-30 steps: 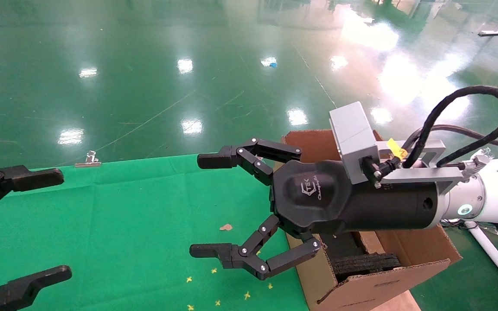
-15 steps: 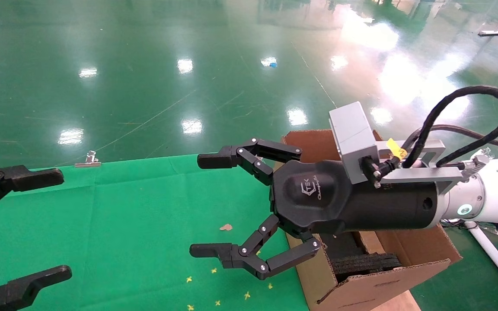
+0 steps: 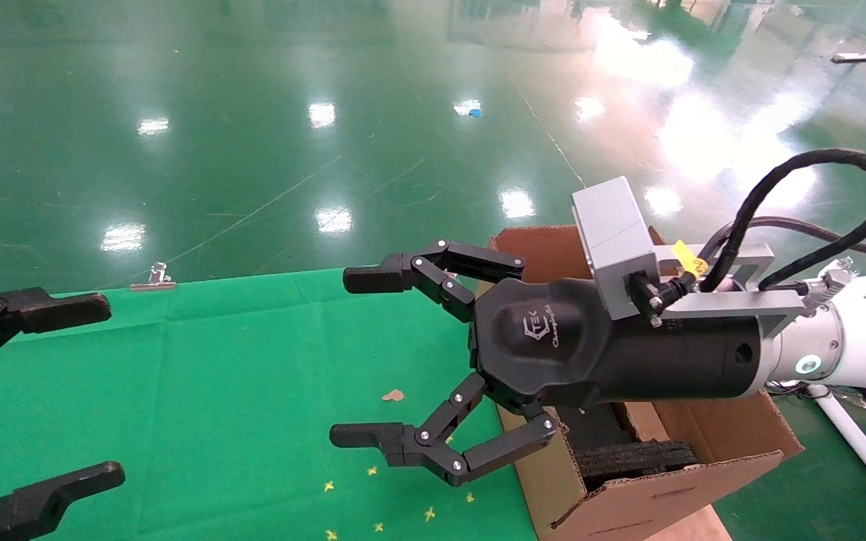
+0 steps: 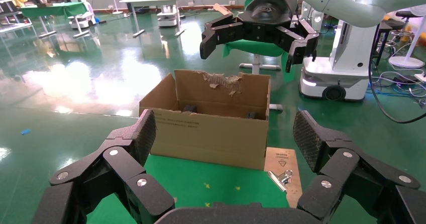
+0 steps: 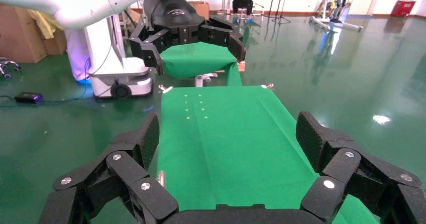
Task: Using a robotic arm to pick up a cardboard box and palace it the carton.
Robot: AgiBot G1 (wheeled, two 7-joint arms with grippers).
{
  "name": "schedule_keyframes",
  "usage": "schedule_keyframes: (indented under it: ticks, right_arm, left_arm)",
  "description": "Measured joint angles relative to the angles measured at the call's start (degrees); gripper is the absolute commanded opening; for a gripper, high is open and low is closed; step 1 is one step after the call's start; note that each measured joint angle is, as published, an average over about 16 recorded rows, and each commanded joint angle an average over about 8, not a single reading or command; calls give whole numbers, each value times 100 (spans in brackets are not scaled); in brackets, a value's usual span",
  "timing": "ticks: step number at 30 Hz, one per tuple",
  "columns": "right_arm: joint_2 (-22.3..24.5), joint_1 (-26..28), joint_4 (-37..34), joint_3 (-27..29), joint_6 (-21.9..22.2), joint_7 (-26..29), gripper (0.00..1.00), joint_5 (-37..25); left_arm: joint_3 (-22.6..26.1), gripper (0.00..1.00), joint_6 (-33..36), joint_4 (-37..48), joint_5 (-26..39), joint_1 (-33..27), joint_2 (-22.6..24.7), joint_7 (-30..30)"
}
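The carton stands at the right end of the green cloth, open-topped, with ragged flaps and black foam inside; it also shows in the left wrist view. The white robotic arm reaches over the carton. Its right gripper hangs open and empty above the cloth, just left of the carton, also seen in its own view. My left gripper is open and empty at the cloth's far left edge, pointing toward the carton.
A metal binder clip holds the cloth's far edge; another sits on a bare wooden board beside the carton. A small brown scrap and yellow marks lie on the cloth. Glossy green floor surrounds the table.
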Motion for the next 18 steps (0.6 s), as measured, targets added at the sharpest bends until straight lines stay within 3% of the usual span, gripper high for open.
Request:
schedule_keyframes:
  ticks: [18]
  right_arm:
    - [0, 0, 0, 0, 0, 0, 100, 0]
  left_arm:
    - [0, 100, 0, 0, 0, 0, 0, 0]
